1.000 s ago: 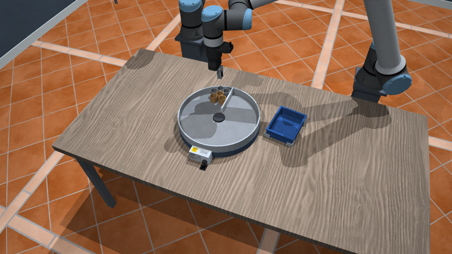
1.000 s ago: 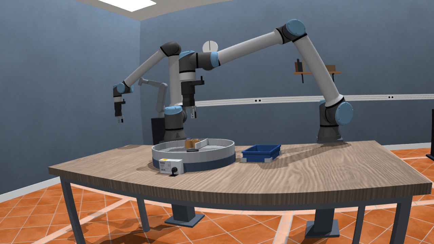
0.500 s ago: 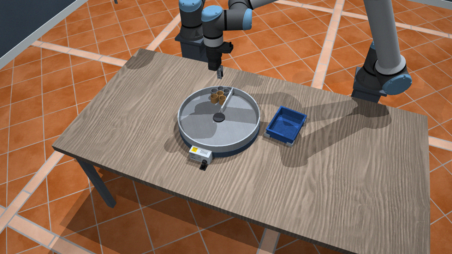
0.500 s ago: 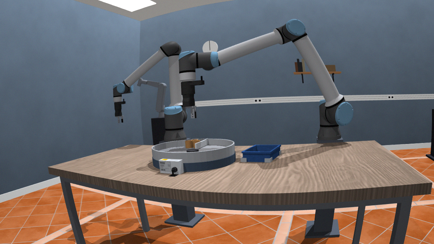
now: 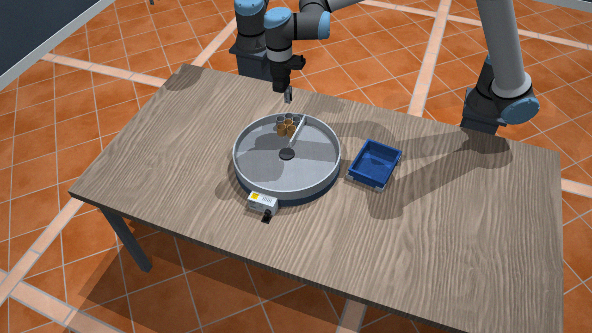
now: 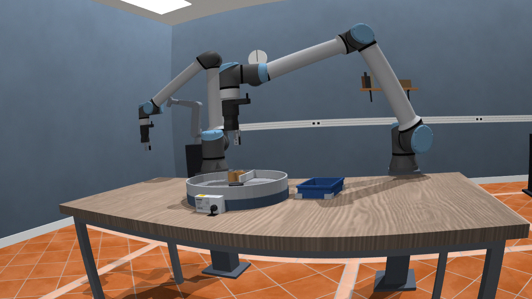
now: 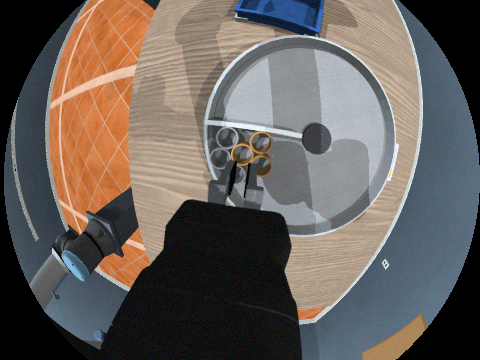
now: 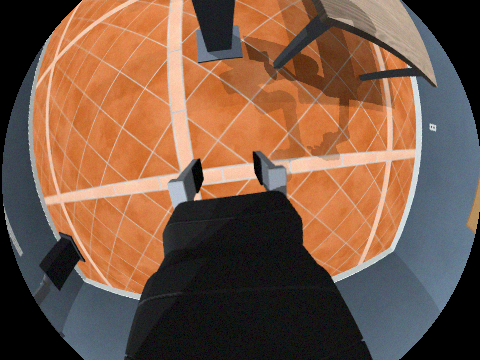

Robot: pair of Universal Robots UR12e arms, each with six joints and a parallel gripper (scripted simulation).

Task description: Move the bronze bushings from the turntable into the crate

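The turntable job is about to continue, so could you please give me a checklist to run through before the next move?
1. Bronze bushings within the turntable's rim: ok.
2. Steel bushings on the turntable: ok.
3. Crate level between its visible corner guides: ok.
4. Left gripper free of bushings: ok.
5. Left gripper opened wide enough for a bushing: cannot tell.

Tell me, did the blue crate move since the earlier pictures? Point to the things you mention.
No. The crate (image 5: 374, 165) (image 6: 312, 192) (image 7: 277, 21) sits in the same spot, judged against the white box (image 5: 261, 203) (image 6: 209, 204) (image 7: 393, 162), so it went no way at all.
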